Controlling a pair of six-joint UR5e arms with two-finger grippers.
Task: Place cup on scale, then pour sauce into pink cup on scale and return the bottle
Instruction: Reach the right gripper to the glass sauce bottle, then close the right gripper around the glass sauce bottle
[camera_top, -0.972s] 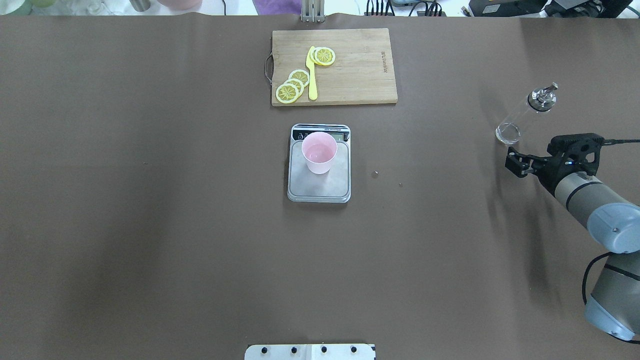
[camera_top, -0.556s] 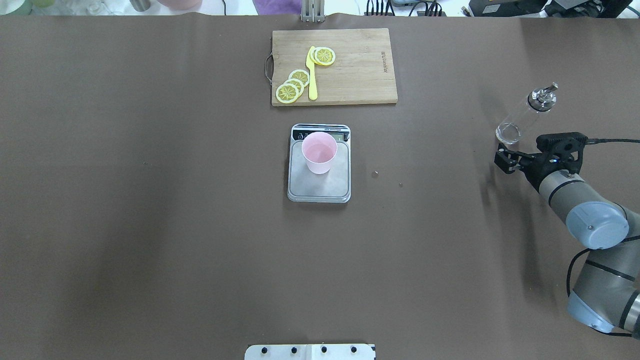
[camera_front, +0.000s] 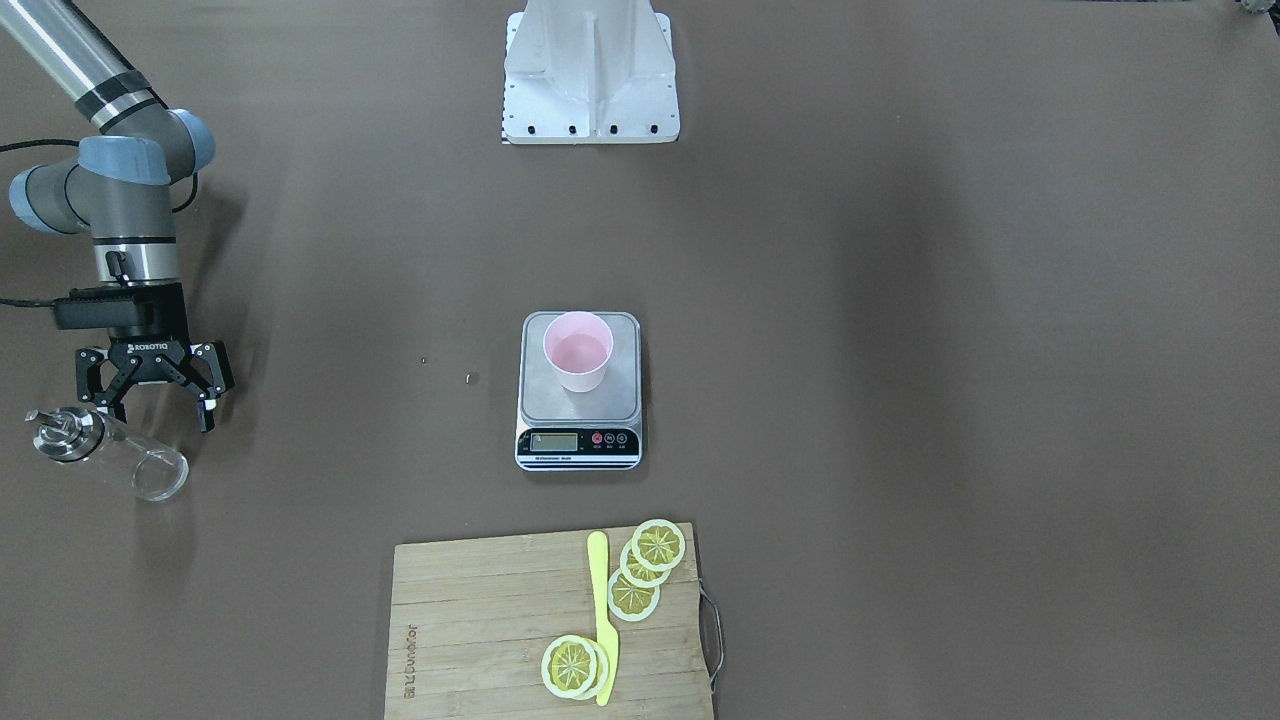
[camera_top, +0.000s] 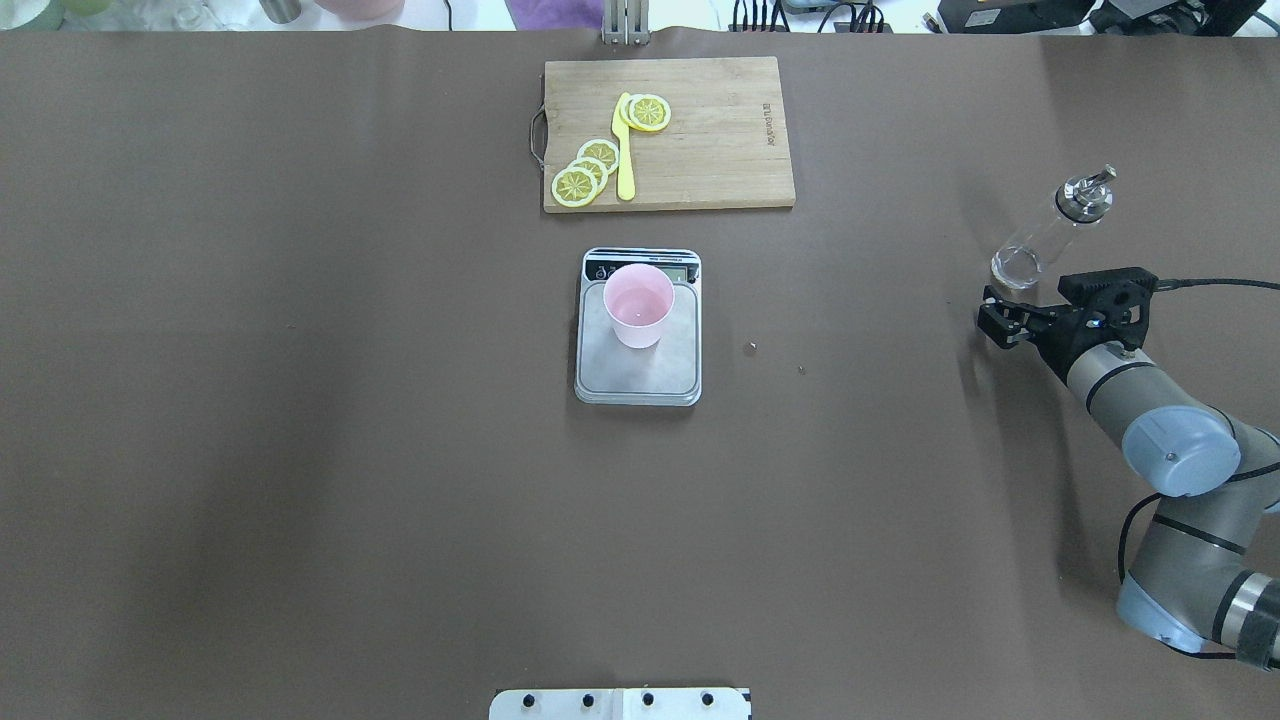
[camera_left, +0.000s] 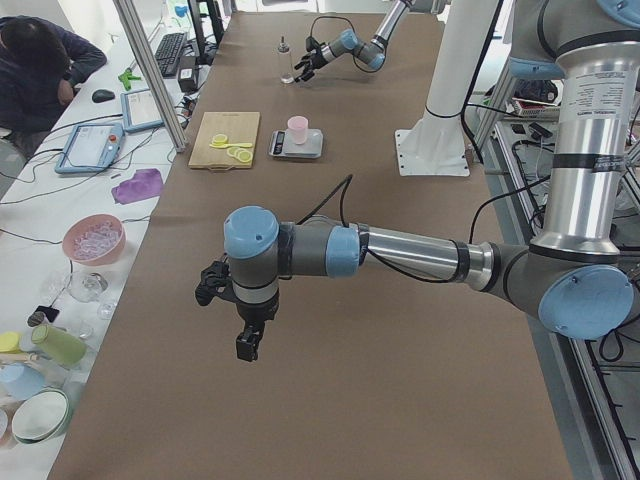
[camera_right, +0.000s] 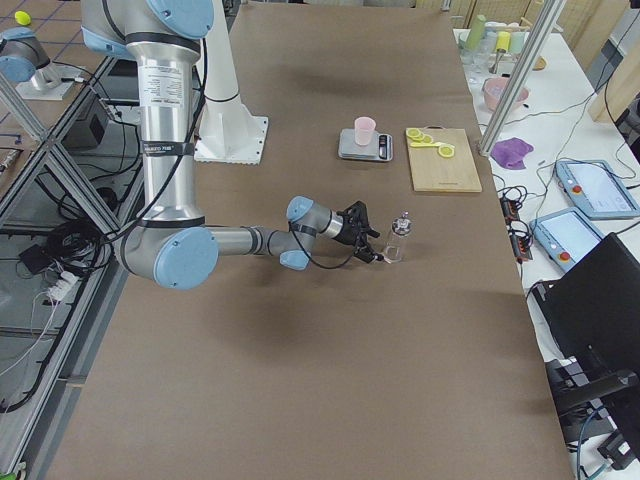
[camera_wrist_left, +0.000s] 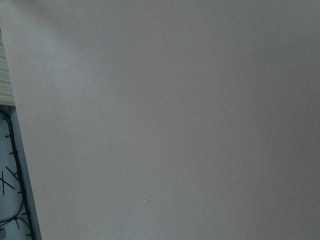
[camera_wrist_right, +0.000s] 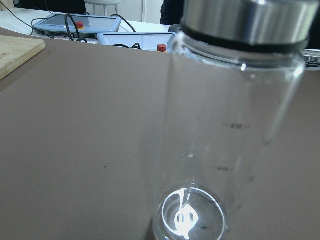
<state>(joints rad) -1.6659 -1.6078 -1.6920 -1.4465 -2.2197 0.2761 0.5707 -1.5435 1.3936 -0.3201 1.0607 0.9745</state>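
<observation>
The pink cup (camera_top: 638, 305) stands upright on the scale (camera_top: 640, 378) at the table's middle; it also shows in the front view (camera_front: 577, 352). The clear glass bottle (camera_top: 1050, 228) with its metal cap stands upright at the far right, and looks empty. My right gripper (camera_top: 992, 318) is open and empty, level with the bottle's base and just short of it, not touching. In the front view the right gripper (camera_front: 150, 412) is spread beside the bottle (camera_front: 115, 455). The bottle (camera_wrist_right: 225, 125) fills the right wrist view. My left gripper (camera_left: 238, 322) hangs over bare table; I cannot tell its state.
A wooden cutting board (camera_top: 710, 130) with lemon slices (camera_top: 585, 172) and a yellow knife (camera_top: 624, 150) lies beyond the scale. Two small crumbs (camera_top: 751, 347) lie right of the scale. The robot's white base (camera_front: 590, 70) stands at the near edge.
My right gripper has moved left and a little forward, closer to the bottle's base, still open. The cup, the scale and the bottle have not moved.
</observation>
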